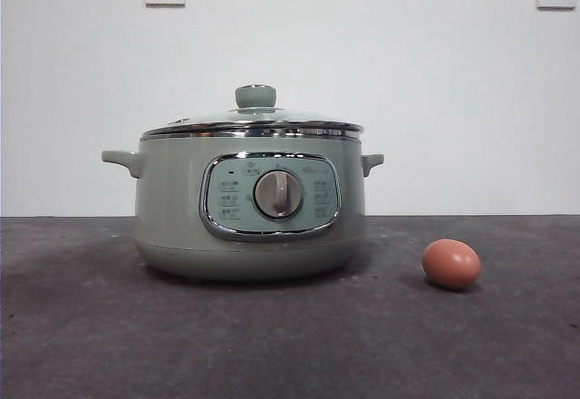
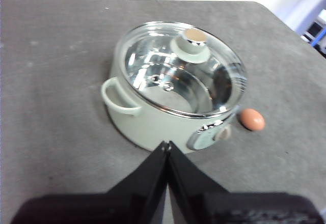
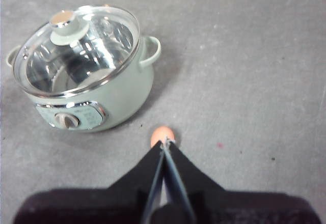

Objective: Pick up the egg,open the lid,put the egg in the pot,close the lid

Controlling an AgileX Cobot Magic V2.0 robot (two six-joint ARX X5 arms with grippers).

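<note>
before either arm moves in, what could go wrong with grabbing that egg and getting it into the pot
The egg lies loose on the flat grey table beside the pot; a nudge could roll it away. The right gripper is shut, high and well back from it, and must open first, or it may strike and crack the shell. The lid is on, so it has to be lifted by its small knob, an easy slip.

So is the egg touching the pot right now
Apart. The front view shows bare table between the egg and the pot; the left wrist view shows that gap too.
</note>
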